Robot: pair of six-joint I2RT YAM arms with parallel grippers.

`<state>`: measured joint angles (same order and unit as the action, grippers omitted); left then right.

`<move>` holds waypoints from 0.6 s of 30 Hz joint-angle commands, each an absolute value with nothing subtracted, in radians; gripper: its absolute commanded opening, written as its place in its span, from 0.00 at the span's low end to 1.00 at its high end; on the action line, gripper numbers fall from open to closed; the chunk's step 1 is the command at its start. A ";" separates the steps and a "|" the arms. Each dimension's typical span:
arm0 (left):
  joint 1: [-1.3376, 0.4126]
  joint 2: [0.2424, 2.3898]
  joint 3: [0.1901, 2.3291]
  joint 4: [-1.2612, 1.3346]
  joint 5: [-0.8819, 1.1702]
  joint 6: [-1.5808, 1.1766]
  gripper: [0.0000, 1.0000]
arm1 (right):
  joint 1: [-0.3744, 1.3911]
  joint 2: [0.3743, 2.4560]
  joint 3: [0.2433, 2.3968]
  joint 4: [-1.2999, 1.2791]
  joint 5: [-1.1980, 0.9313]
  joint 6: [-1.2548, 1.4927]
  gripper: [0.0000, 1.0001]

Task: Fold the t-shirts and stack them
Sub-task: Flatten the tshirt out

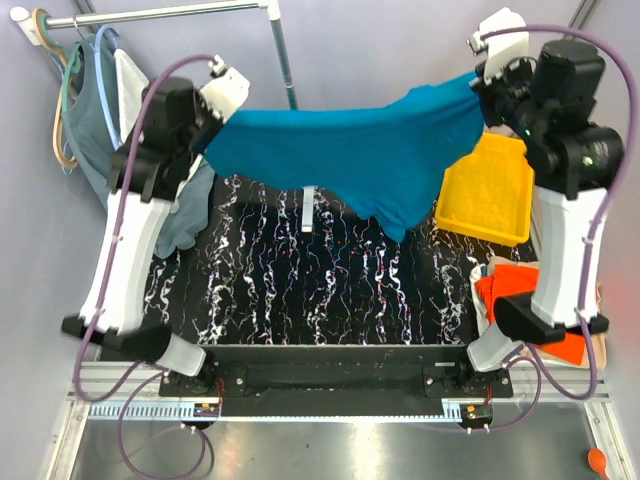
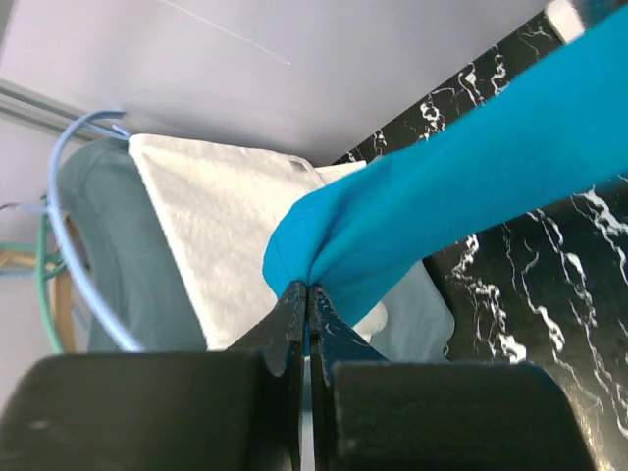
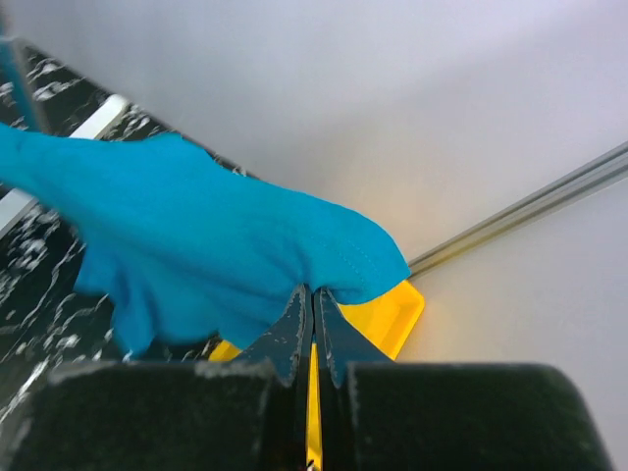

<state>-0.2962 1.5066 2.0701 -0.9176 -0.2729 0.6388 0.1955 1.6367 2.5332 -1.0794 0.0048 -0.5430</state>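
The teal shirt [image 1: 350, 150] hangs stretched above the tabletop [image 1: 330, 290], sagging in the middle; the orange shirt [image 1: 500, 285] lies at the right edge. The left end effector [image 2: 306, 287] and right end effector [image 3: 314, 291] each clench one end. This looks like the spreading step; next it needs lowering flat, kept taut.

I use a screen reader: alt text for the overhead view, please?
A teal-blue t-shirt hangs stretched above a black marbled table, left pincer and right pincer each shut on one end. Yellow tray at right, hangered garments at left.
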 commanded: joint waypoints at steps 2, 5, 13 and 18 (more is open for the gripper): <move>-0.363 1.220 1.938 -0.905 -0.403 0.689 0.00 | 0.222 1.438 2.485 -1.290 -0.038 -0.571 0.00; -0.373 1.128 1.893 -0.949 -0.408 0.678 0.00 | 0.221 1.333 2.436 -1.325 -0.051 -0.568 0.00; -0.374 0.985 1.795 -1.000 -0.408 0.640 0.00 | 0.221 1.207 2.454 -1.390 -0.020 -0.554 0.00; -0.374 0.989 1.781 -0.971 -0.417 0.618 0.00 | 0.222 1.201 2.428 -1.339 0.035 -0.555 0.00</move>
